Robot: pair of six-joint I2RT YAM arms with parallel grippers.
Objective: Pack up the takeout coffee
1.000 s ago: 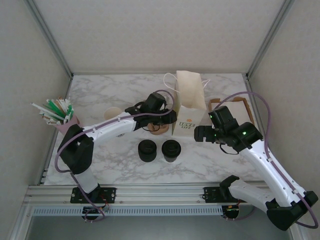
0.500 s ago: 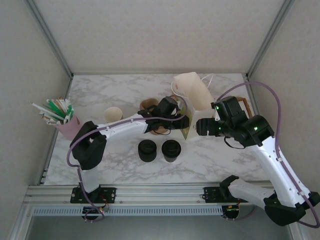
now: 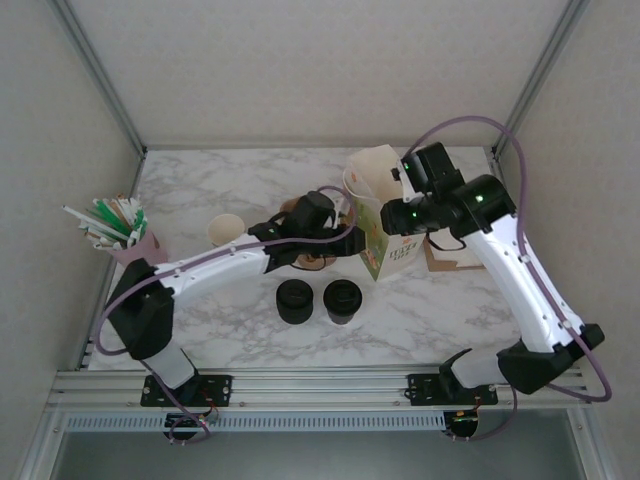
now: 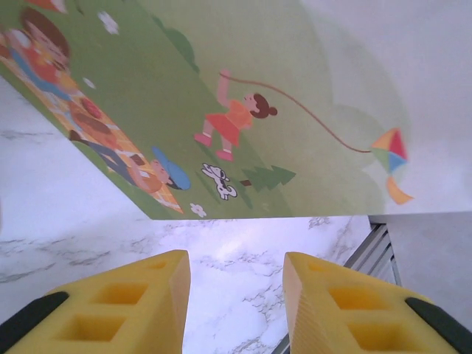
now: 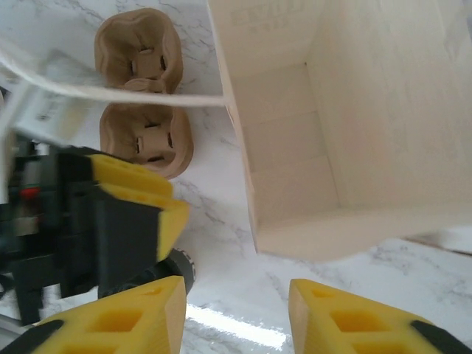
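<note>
Marble-patterned, the counter [image 3: 200,190] is the largest thing here and carries everything. On it stands a cream paper bag [image 3: 372,175] with a green printed side. It leans off upright, its mouth open to the right wrist camera, which looks into a bare interior. Just beside the bag lies a brown pulp cup carrier [image 5: 144,140], its pockets unfilled.

Well apart from the bag, toward the arm bases, two round black-topped things sit side by side. The right-hand one is taken here to be the takeout coffee [image 3: 342,300], since it looks the taller. Its neighbour [image 3: 295,300] looks like the squat stack of lids, though from above the two are hard to tell apart. Neither arm is touching the coffee.

The left fingers [image 4: 140,295] are partly apart with only counter between them. They grip nothing and face the bag's printed side from well above the counter. The right fingers [image 5: 140,317] hover over the bag's near rim with a moderate gap and nothing between them.

The cup should be light and its paper wall soft enough to dent, with liquid possibly inside, so it should stay upright. The best hold is probably around the wall below the lid with gentle pressure. Gripping the lid risks popping it off, and the glossy plastic may slip.
</note>
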